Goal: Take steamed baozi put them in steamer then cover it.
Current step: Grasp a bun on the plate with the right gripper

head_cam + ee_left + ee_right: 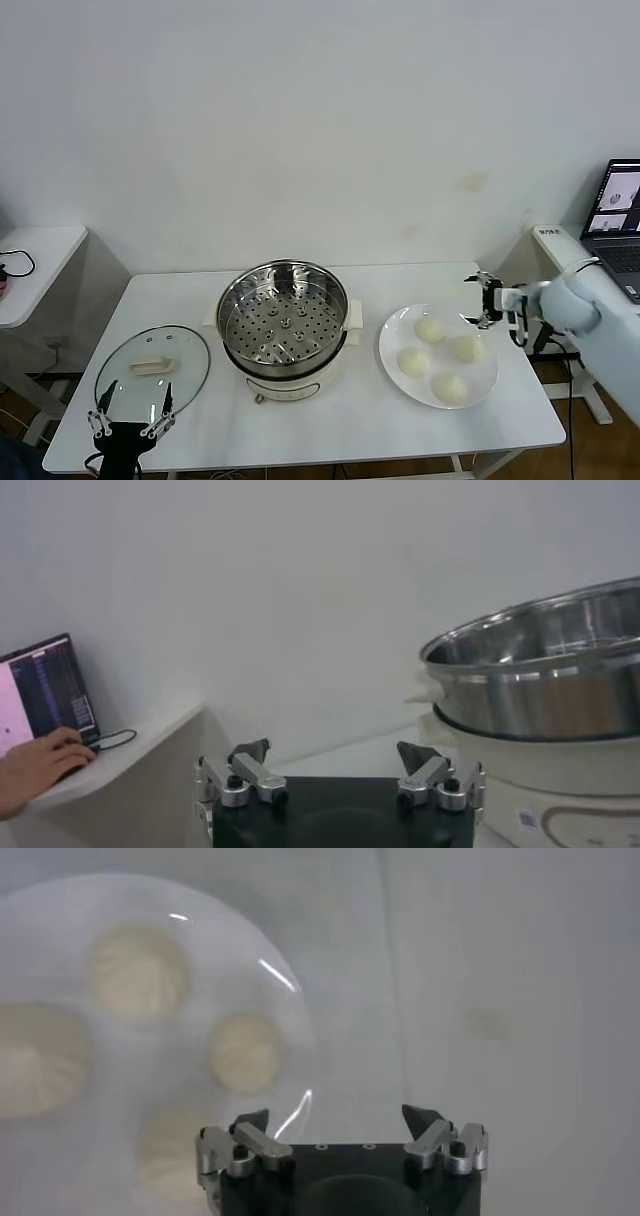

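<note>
Four cream-white baozi (431, 329) lie on a flat white plate (391, 343) at the right of the table; they also show in the right wrist view (244, 1052). The empty steel steamer (283, 314) sits on its cream pot base at the table's middle, and shows in the left wrist view (540, 670). The glass cover (152, 366) lies flat at the left. My right gripper (489, 300) is open and empty, hovering just right of the plate's far edge. My left gripper (131, 408) is open and empty at the table's front left, by the cover's near rim.
A white side table (30, 268) with a cable stands at the left. A laptop (618, 220) sits on a desk at the right. In the left wrist view a person's hand (35, 765) rests by another laptop (45, 695).
</note>
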`<action>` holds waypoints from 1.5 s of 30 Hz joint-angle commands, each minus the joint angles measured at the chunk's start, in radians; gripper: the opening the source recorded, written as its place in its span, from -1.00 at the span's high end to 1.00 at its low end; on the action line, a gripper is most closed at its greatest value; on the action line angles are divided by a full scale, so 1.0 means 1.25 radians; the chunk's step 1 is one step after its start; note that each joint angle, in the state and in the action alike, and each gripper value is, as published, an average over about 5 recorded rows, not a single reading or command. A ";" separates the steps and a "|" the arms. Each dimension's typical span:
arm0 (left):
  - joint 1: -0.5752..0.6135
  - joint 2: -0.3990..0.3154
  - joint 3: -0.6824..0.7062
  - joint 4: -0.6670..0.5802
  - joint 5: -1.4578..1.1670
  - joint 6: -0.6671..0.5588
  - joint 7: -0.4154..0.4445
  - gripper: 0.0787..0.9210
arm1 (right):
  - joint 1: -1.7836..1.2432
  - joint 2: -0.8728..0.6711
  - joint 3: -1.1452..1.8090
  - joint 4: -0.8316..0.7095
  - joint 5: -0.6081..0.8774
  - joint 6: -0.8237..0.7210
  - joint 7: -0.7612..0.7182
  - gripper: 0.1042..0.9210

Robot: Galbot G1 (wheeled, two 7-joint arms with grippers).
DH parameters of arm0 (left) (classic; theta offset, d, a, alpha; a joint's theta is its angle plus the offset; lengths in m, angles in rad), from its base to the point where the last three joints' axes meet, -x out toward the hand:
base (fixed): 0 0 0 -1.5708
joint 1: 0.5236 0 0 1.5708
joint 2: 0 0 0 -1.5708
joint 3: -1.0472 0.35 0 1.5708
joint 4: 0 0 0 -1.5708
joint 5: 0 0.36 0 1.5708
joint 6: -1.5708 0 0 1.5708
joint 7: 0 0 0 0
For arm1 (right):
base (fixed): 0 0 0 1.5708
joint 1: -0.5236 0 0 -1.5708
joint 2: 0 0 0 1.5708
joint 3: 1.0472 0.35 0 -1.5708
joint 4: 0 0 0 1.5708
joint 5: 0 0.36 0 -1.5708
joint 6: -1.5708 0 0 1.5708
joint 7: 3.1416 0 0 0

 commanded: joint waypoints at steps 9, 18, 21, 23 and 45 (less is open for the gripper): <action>-0.010 0.003 -0.012 -0.006 0.001 0.009 0.009 -0.77 | 0.274 0.175 -0.350 -0.263 0.021 0.031 -0.172 -0.76; -0.008 0.003 -0.021 -0.007 -0.001 0.007 0.010 -0.77 | 0.259 0.225 -0.353 -0.319 -0.008 0.023 -0.144 -0.76; -0.008 0.003 -0.023 -0.006 -0.002 0.007 0.010 -0.77 | 0.256 0.238 -0.352 -0.331 -0.015 0.020 -0.140 -0.76; -0.008 0.003 -0.024 -0.006 -0.002 0.006 0.010 -0.77 | 0.255 0.244 -0.353 -0.339 -0.019 0.019 -0.136 -0.76; -0.006 -0.002 -0.023 -0.009 -0.001 0.003 0.008 -0.77 | 0.240 0.264 -0.357 -0.356 -0.036 0.006 -0.125 -0.40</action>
